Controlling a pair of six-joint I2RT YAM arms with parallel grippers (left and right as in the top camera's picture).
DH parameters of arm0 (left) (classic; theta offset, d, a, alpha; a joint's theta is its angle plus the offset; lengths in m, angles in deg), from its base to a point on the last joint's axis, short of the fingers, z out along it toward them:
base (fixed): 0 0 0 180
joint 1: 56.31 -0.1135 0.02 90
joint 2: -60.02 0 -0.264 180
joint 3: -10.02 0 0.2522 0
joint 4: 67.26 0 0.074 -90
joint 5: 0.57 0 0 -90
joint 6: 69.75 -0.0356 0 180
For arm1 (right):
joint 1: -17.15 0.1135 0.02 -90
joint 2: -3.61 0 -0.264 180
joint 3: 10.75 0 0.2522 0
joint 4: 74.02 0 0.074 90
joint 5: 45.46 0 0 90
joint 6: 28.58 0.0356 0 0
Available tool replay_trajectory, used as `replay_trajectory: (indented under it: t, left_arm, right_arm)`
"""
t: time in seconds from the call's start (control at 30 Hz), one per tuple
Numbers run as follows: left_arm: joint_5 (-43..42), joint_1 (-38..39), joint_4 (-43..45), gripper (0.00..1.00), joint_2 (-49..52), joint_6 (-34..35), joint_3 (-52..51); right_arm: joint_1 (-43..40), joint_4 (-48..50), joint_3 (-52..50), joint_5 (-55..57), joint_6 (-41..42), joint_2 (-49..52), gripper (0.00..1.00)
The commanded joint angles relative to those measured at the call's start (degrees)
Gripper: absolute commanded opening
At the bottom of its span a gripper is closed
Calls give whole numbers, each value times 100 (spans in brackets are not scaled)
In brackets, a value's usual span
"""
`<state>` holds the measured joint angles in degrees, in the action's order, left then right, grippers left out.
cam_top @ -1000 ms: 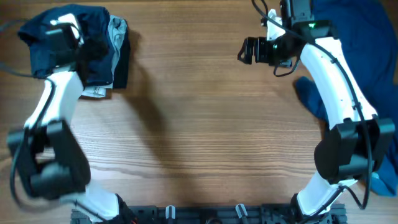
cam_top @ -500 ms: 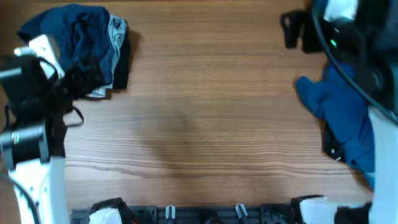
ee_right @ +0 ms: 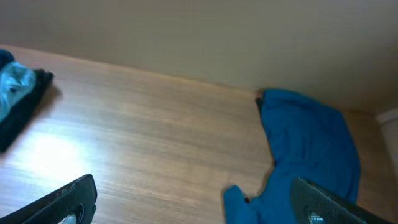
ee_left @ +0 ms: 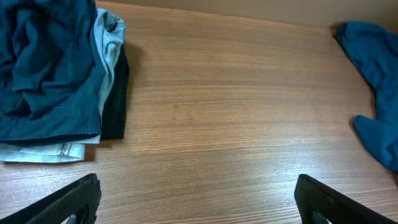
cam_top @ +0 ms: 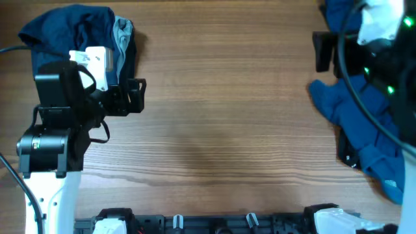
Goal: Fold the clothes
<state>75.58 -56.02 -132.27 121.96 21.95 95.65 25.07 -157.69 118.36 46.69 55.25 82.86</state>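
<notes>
Overhead: pile [cam_top: 71,29] at ten o'clock, teal heap [cam_top: 338,104] at three; left gripper [cam_top: 136,96] and right gripper [cam_top: 323,52] jaws apart, empty.
Left wrist: pile [ee_left: 50,74] at ten, layered; risks pinching several garments.
Right wrist: teal heap [ee_right: 311,149] at four, bunched; risks grabbing a fold, not a hem.

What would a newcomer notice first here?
A heap of dark blue clothes sits at the far left corner of the table, with brighter teal clothes bunched along its right edge. Between them is bare wood; the left fingers and right fingers stand open and empty.
</notes>
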Motion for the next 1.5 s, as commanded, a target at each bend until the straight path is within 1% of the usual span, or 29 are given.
replay_trajectory:
  t: [0.0,0.23,0.3,0.37,0.47,0.73,0.77,0.8,0.83,0.93,0.97,1.0,1.03,1.07,1.1,1.13,1.17,1.2,1.27,1.33,1.37,1.4,1.47]
  left_arm:
    - [-68,28,15,100,17,-149,0]
    - [-68,28,15,100,17,-146,0]
    - [-68,28,15,100,17,-146,0]
    - [-68,28,15,100,17,-146,0]
    - [-68,28,15,100,17,-146,0]
    - [-68,28,15,100,17,-149,0]
    - [-22,28,-2,100,17,-151,0]
    - [210,28,-48,100,4,-149,0]
    - [494,33,-125,100,-59,-149,0]
    - [468,35,-485,100,-398,-129,0]
    - [470,35,-479,100,-544,-131,-7]
    - [428,35,-149,100,-796,-129,-144]
    - [428,35,409,100,-1084,-127,-455]
    - [398,37,1300,100,-1482,-125,-1038]
    - [350,52,1961,100,-1801,-125,-1556]
    - [308,61,2730,100,-2159,-122,-2188]
    - [249,61,3648,100,-2629,-70,-3047]
    - [260,61,4675,100,-3211,208,-4116]
    - [291,55,5735,100,-3947,531,-5412]
    - [304,55,6183,100,-4378,654,-6111]
    - [306,55,6216,100,-4555,651,-6341]
    - [352,55,6127,100,-4660,651,-6430]
    - [450,55,5591,100,-4905,651,-6459]
  right_arm:
    - [-9,-24,42,149,-136,435,100]
    - [-9,-22,42,146,-136,1416,100]
    - [-9,-28,42,238,-433,1587,100]
    - [-7,17,42,236,-962,1635,100]
    - [-7,302,42,229,-1467,1635,100]
    - [-9,319,42,234,-1482,1644,100]
    - [-9,321,42,234,-1482,1644,100]
    - [-9,321,42,234,-1482,1644,100]
    - [-9,319,42,234,-1482,1644,100]
    - [-9,321,42,234,-1482,1644,100]
    - [-7,321,42,234,-1482,1644,100]
    - [-7,321,42,234,-1482,1644,100]
    - [-9,319,42,234,-1482,1644,100]
    - [-9,321,42,234,-1482,1644,100]
    - [-9,319,42,234,-1482,1644,100]
    - [-9,319,42,234,-1482,1644,100]
    - [-9,321,42,234,-1482,1646,100]
    - [-9,319,42,234,-1480,1646,100]
    - [-9,319,42,234,-1482,1646,100]
    - [-9,319,42,234,-1482,1646,100]
    - [-9,319,42,234,-1482,1646,100]
    - [-9,321,42,234,-1482,1646,100]
    - [-7,321,42,234,-1482,1646,100]
